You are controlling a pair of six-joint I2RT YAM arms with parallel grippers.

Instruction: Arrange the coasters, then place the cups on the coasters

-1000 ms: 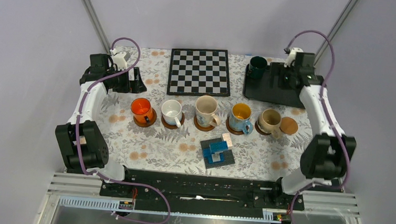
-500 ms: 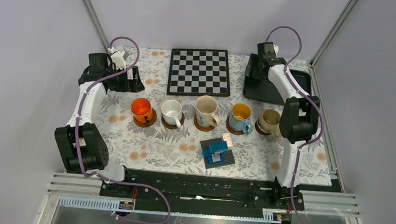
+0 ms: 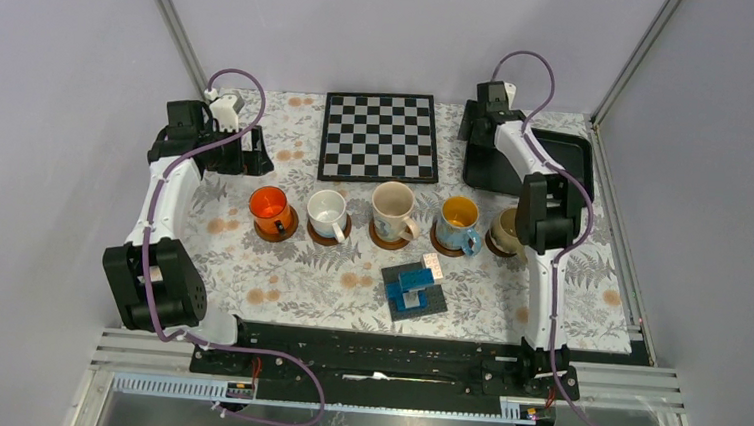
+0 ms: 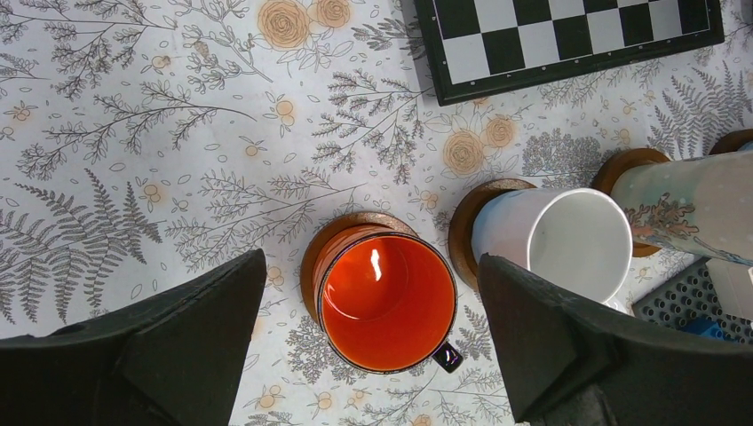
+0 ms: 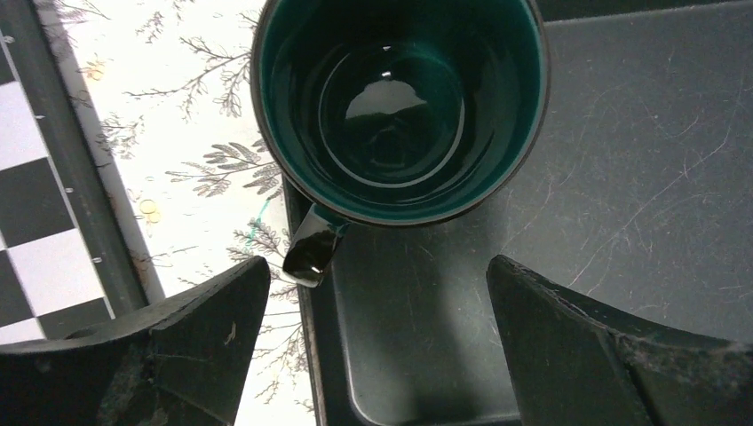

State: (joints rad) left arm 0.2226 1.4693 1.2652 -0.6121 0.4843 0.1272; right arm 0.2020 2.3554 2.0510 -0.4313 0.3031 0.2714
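Note:
Five cups stand in a row on brown coasters [image 3: 388,241]: orange [image 3: 269,206], white [image 3: 326,210], patterned cream [image 3: 391,207], blue [image 3: 458,217] and beige [image 3: 505,228], the last partly behind my right arm. The dark green cup [image 5: 400,106] stands upright in the black tray's [image 5: 577,222] left corner, handle toward the tray edge. My right gripper [image 5: 377,346] [image 3: 479,137] hovers open just above and beside it, hiding it in the top view. My left gripper [image 4: 373,355] [image 3: 254,151] hangs open above the orange cup [image 4: 388,302], which sits on its coaster [image 4: 342,229], next to the white cup [image 4: 555,244].
A chessboard [image 3: 379,136] lies at the back centre, its edge close to the tray's left side [image 5: 35,204]. A grey baseplate with blue blocks [image 3: 415,288] sits in front of the cup row. Frame posts rise at both back corners.
My right arm swung left across the black tray and now hovers over the dark green cup, its forearm covering the bare coaster and part of the beige cup. The left arm stayed still.

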